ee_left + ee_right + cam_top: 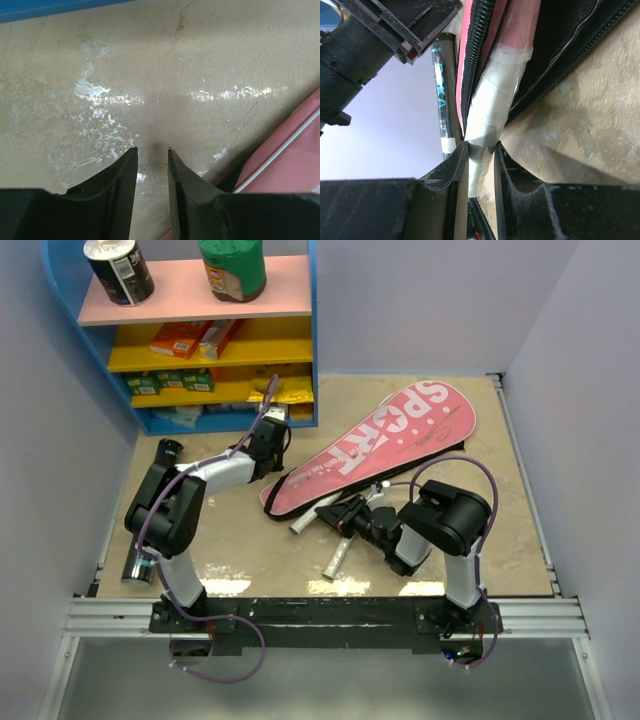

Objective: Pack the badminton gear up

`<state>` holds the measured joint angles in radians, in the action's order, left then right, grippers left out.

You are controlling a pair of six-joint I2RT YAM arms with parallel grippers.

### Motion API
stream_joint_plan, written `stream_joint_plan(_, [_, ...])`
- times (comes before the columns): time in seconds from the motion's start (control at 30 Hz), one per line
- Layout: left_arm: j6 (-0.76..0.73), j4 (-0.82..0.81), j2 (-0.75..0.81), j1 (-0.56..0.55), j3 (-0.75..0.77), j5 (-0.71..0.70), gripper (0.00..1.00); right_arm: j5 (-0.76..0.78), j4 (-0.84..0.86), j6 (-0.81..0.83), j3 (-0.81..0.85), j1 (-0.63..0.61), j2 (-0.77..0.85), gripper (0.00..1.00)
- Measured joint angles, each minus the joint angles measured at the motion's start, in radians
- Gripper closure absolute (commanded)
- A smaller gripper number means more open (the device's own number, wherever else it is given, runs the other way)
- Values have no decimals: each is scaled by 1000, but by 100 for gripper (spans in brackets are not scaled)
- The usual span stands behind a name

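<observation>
The pink "SPORT" cover (pixel 390 440) lies on the floor, narrow end toward the arms, zip open. Two pale racket handles (pixel 305 523) stick out near that end. My right gripper (pixel 345 518) is shut on one white-wrapped handle (pixel 492 115) where it enters the cover's zipped opening (pixel 472 60). My left gripper (pixel 272 432) hovers beside the cover's left edge, its jaws a little apart with only bare floor between them (pixel 152 150). The cover's edge (pixel 295 165) shows at its right. The black tube (pixel 150 525) lies at the left, partly under my left arm. No shuttlecock is visible.
A blue shelf unit (pixel 312 340) with snack cans and boxes stands at the back left, close behind my left gripper. Walls close in the floor on the left, back and right. A metal rail (pixel 330 615) runs along the near edge.
</observation>
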<state>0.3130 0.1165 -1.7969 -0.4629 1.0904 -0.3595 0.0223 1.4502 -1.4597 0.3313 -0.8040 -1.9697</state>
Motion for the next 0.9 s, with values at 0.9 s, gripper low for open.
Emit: stream_joint_plan(0.9, [72, -176, 69, -10, -227, 238, 88, 102, -367, 152, 137, 36, 106, 100])
